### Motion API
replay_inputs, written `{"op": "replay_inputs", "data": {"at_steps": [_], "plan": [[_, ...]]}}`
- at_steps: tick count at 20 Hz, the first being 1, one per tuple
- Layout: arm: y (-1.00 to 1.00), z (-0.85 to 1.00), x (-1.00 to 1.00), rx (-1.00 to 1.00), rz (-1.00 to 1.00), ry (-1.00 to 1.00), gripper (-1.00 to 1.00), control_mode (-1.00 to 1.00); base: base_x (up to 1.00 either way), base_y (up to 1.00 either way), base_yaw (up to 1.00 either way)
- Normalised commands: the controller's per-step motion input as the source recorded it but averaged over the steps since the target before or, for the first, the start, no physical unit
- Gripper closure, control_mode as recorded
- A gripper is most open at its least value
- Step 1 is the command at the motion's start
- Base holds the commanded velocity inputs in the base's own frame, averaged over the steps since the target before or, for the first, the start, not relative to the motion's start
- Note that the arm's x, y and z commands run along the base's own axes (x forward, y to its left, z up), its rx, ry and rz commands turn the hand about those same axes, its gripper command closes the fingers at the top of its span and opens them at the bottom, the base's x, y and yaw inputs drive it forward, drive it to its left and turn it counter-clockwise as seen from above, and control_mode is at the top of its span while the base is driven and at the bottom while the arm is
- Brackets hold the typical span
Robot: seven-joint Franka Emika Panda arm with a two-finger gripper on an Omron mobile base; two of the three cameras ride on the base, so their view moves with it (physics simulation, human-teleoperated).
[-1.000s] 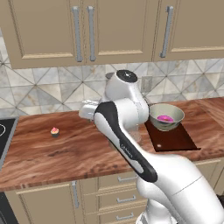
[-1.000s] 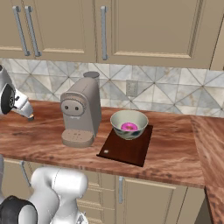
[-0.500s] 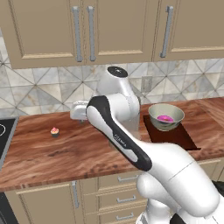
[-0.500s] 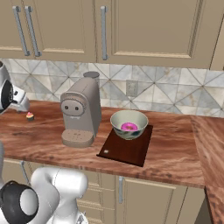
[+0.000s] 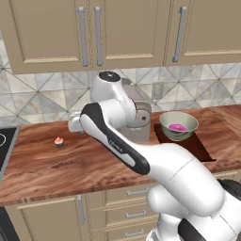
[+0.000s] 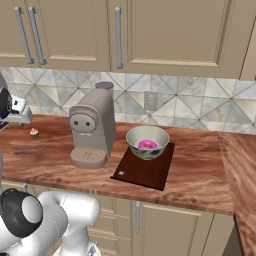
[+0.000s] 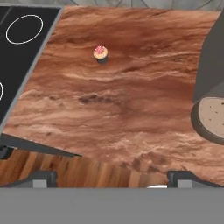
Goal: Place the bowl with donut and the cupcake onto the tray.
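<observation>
One coffee machine (image 6: 92, 127) between cupcake (image 6: 34, 133) and, seemingly, tray (image 6: 145, 171).

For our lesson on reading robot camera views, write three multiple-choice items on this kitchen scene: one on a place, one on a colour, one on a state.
1. Where does the bowl stand?
A. on the tray
B. on the stove top
C. under the coffee machine

2. What colour is the icing on the donut?
A. white
B. pink-magenta
C. blue

3. What is the state of the cupcake?
A. held in the gripper
B. lying inside the bowl
C. standing alone on the countertop

Answers:
1 A: the bowl stands on the tray's far end.
2 B: the ring in the bowl is bright pink.
3 C: bare wood surrounds it, the fingertips well clear.
</observation>
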Motion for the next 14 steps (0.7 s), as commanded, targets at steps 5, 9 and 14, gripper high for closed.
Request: {"op": "replay_inputs", "data": {"at_steps": [5, 9, 14], "plan": [[0.14, -0.19, 0.32, -0.05, 0.05, 0.0, -1.0, -1.0, 0.0, 0.0, 0.0], [0.01, -0.33, 0.33, 0.0, 0.03, 0.0, -1.0, -1.0, 0.0, 0.0, 0.0], [0.13, -0.42, 0.31, 0.0, 0.03, -0.02, -1.0, -1.0, 0.0, 0.0, 0.0]]}}
